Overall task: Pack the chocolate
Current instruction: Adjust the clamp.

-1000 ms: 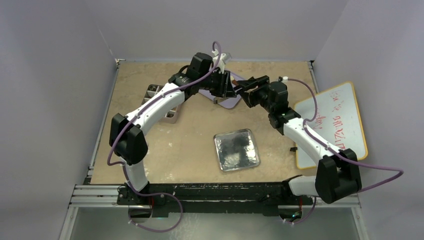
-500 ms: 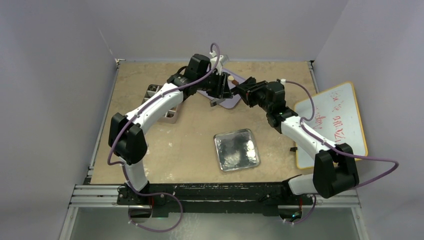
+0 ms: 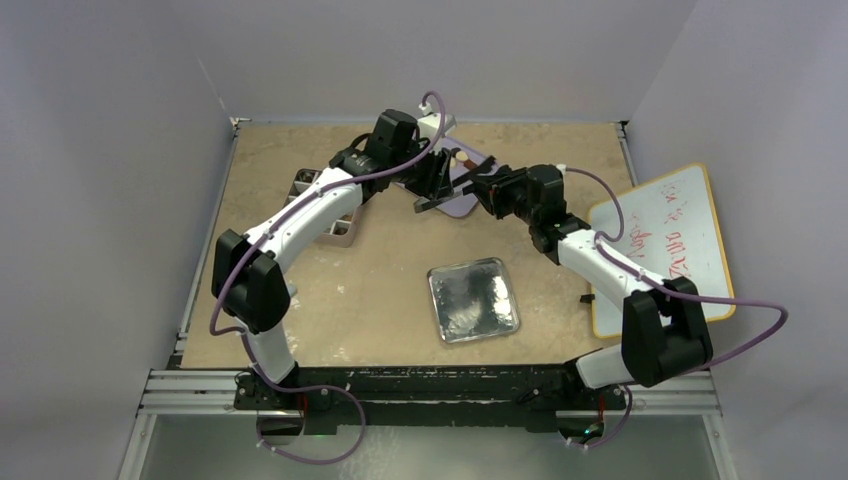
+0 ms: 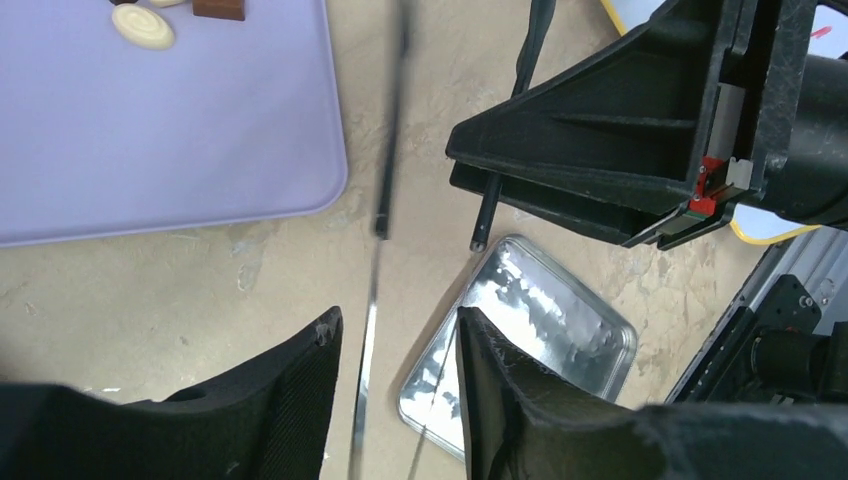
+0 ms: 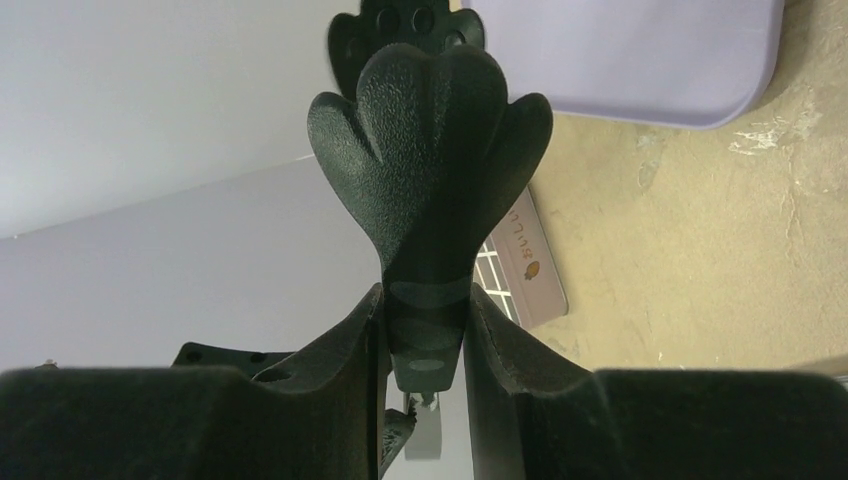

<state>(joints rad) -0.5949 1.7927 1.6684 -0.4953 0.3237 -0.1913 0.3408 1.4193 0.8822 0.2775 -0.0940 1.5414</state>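
Cream and brown chocolate [image 4: 143,26] pieces lie on a lilac mat [image 4: 150,120] at the back centre; they show as small specks of chocolate [image 3: 463,160] from above. Both grippers meet just in front of the mat. My right gripper [image 5: 425,320] is shut on a broad, paw-shaped tip of the black tweezers [image 5: 430,150]. The thin arms of the tweezers [image 4: 385,180] run between the fingers of my left gripper [image 4: 397,330], whose jaws stand apart, clear of them. From above, the left gripper [image 3: 432,185] and the right gripper [image 3: 487,188] face each other.
A shiny metal tray [image 3: 473,300] lies at the table's middle front. A compartment box [image 3: 322,205] sits at the left, half under the left arm. A whiteboard [image 3: 665,245] with red writing lies at the right edge, a small black item [image 3: 587,298] beside it.
My right gripper has closed on the tweezers' tip. The left jaws have widened off the tweezers.
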